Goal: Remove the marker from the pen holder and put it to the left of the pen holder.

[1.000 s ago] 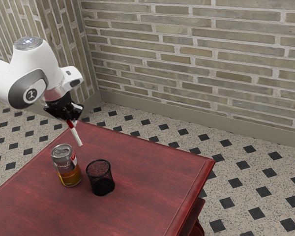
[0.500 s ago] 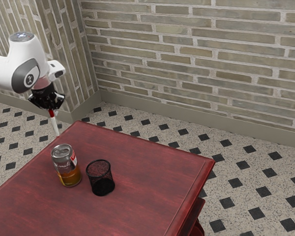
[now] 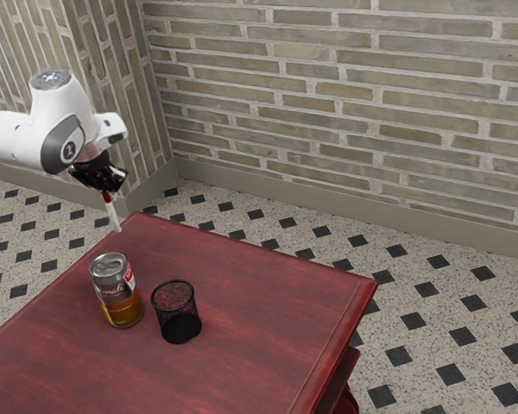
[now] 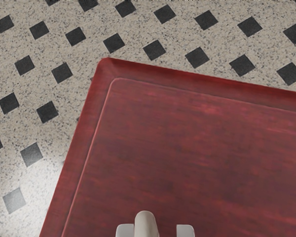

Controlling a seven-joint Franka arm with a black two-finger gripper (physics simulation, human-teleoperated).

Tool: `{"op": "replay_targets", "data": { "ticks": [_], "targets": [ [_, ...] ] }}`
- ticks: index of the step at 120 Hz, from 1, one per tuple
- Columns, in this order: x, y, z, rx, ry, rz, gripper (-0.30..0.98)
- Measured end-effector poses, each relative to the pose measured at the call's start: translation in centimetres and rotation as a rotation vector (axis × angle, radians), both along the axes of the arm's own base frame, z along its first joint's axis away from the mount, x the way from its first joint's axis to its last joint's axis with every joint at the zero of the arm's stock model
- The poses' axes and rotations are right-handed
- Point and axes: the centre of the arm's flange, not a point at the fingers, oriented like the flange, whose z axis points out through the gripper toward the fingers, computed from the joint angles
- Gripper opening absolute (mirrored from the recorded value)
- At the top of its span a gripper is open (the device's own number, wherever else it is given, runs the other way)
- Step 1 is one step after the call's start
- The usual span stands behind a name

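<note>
Gripper (image 3: 107, 191), upper left: closed on the marker (image 3: 113, 214), white end down. Pen holder (image 3: 180, 326), lower left: upright on table (image 3: 250, 302), beside the can (image 3: 118, 297).

A room with brick walls (image 3: 345, 112) and a diamond-patterned floor (image 3: 414, 315).

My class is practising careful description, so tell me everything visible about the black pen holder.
The pen holder is a black, round, open-topped cup. Its wall looks like wire mesh, see-through near the top, darker below. It stands upright on the red table, beside the can but apart from it. Nothing pokes above its rim; only the table touches it.
</note>
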Motion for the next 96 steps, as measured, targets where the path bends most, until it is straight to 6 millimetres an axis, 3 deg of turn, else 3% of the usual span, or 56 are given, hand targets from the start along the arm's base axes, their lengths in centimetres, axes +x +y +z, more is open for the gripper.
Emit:
{"op": "replay_targets", "data": {
  "ticks": [26, 51, 56, 66, 74, 88, 96],
  "targets": [
    [0.6, 0.7, -0.8, -0.001, -0.062, -0.058, -0.09],
    [0.3, 0.4, 0.0, 0.010, -0.097, -0.136, 0.35],
    [-0.3, -0.3, 2.0, 0.023, -0.123, -0.160, 0.41],
    [-2.3, -2.6, 10.3, 0.073, -0.245, -0.216, 0.50],
    [-4.1, -4.6, 15.4, 0.084, -0.290, -0.244, 0.55],
    [-6.8, -7.7, 20.7, 0.047, -0.250, -0.249, 0.61],
    [-6.9, -11.2, 24.4, 0.034, -0.206, -0.279, 0.63]
  ]
}}
